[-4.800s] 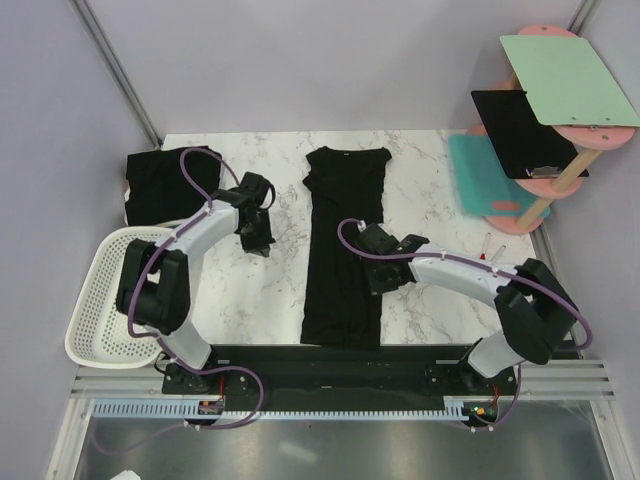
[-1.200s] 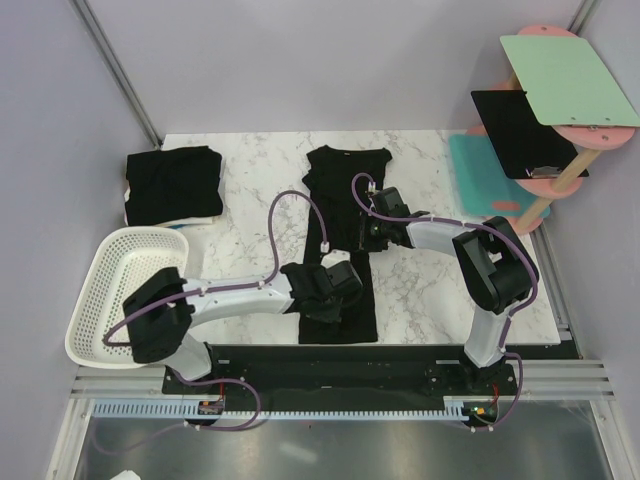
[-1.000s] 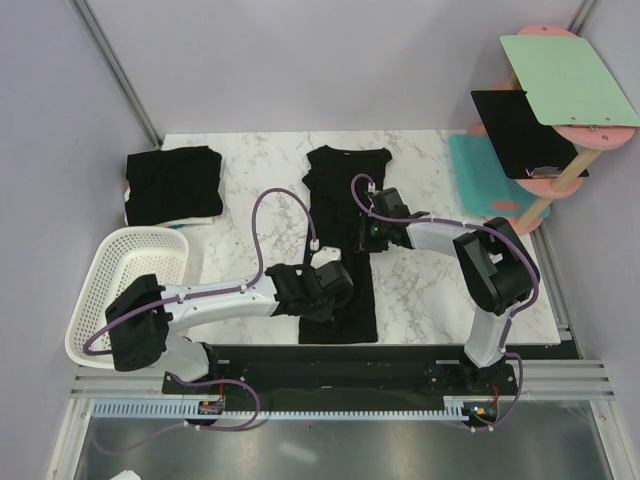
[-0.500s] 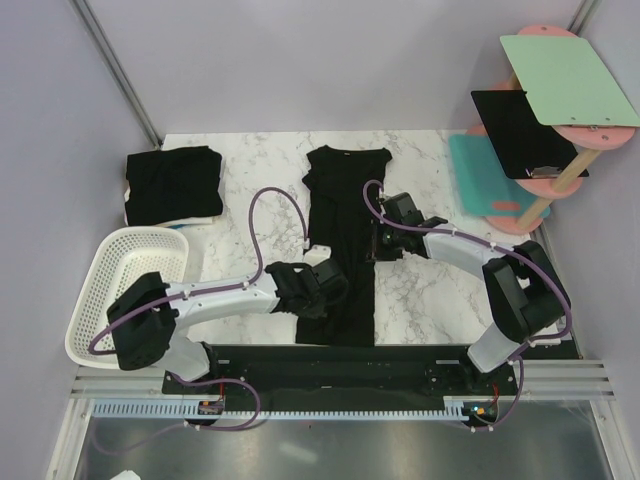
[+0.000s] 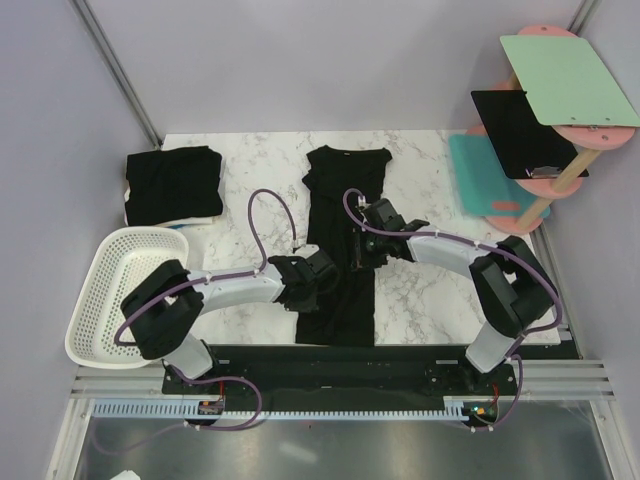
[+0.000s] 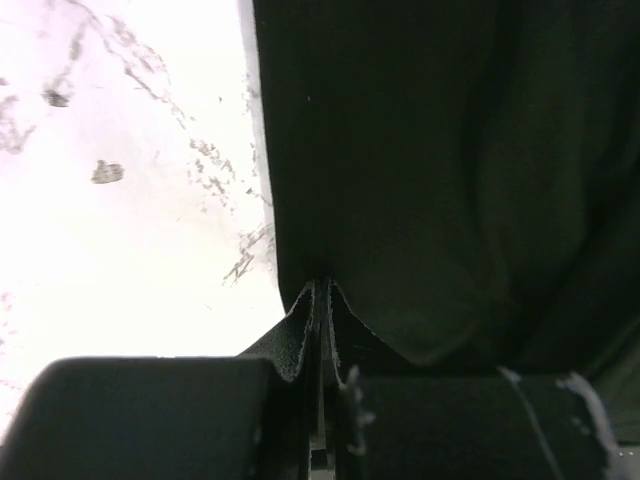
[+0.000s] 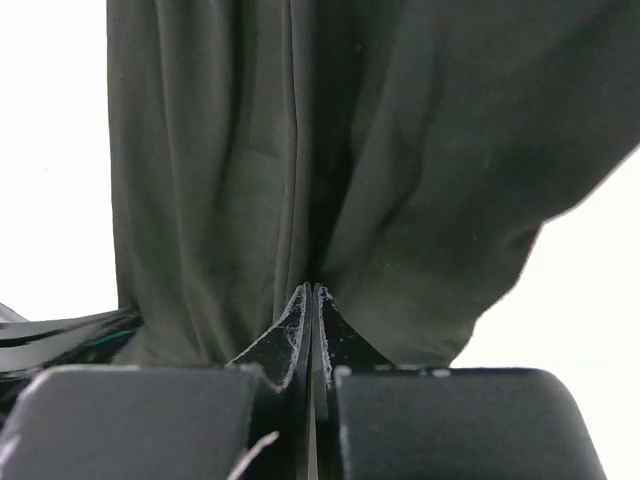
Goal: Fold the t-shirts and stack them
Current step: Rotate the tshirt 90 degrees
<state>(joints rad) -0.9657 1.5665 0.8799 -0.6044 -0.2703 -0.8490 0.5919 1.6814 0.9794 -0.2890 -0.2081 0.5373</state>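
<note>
Shirt point(image 5: 340, 190) lies lengthwise in the top view, with the left gripper point(image 5: 322, 283) shut and empty at its left edge and the right gripper point(image 5: 357, 253) likewise over mid-body, probably for a crosswise fold. Basket point(image 5: 100, 300), well left of both, shows nothing inside; folded shirt point(image 5: 173, 183) lies beyond it. Left wrist: fingers point(image 6: 295, 340) shut, empty, by the cloth edge just ahead. Right wrist: fingers point(image 7: 285, 345) shut, empty, over creased cloth
</note>
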